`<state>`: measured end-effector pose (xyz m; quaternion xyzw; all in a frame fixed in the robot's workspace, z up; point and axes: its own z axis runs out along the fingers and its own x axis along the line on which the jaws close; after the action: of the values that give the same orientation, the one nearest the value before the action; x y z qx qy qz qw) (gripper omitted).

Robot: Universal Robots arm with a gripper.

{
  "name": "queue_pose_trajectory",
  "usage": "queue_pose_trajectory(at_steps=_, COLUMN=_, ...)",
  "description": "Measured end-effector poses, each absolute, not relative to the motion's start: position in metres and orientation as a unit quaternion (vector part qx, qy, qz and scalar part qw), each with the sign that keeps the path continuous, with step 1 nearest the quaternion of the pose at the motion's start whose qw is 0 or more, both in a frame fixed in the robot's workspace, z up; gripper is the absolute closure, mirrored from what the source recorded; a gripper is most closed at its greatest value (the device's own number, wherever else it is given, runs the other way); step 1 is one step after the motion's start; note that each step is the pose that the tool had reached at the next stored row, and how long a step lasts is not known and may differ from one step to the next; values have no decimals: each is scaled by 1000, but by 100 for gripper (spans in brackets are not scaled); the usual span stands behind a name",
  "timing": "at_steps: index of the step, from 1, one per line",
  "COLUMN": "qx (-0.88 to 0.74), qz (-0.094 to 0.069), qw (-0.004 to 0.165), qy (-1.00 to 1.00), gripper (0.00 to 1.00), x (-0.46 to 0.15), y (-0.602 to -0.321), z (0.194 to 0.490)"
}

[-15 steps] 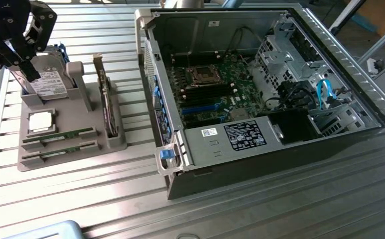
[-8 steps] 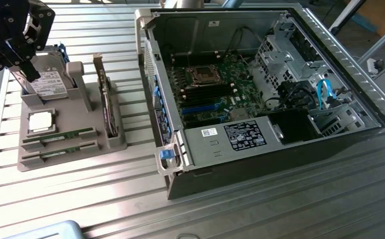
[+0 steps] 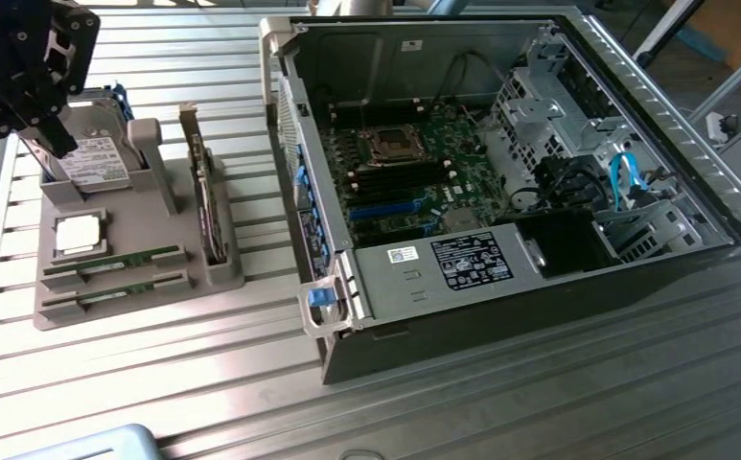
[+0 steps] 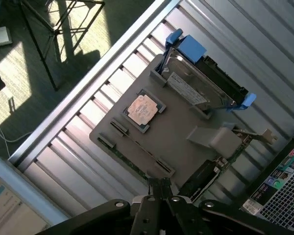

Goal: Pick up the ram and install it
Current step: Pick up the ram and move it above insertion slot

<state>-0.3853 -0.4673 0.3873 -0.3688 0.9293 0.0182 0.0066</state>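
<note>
Hovering at the upper left of the exterior view, the gripper [image 3: 56,142] has its fingers pressed together and carries nothing. It hangs over the hard drive [image 3: 95,161] on the grey fixture tray [image 3: 133,225]. The ram [image 3: 112,261] lies in a slot at the tray's lower end, with a second stick just beside it. A clean pick likely needs the fingers parted and squared across the stick's long edges. The memory slots on the motherboard [image 3: 403,172] are plain to see.
</note>
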Motion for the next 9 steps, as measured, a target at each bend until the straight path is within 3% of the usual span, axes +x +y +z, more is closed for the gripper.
queue_pose_trajectory(at_steps=9, qx=-447, qz=19, qw=5, qy=894, gripper=89, x=-385, y=-467, z=387)
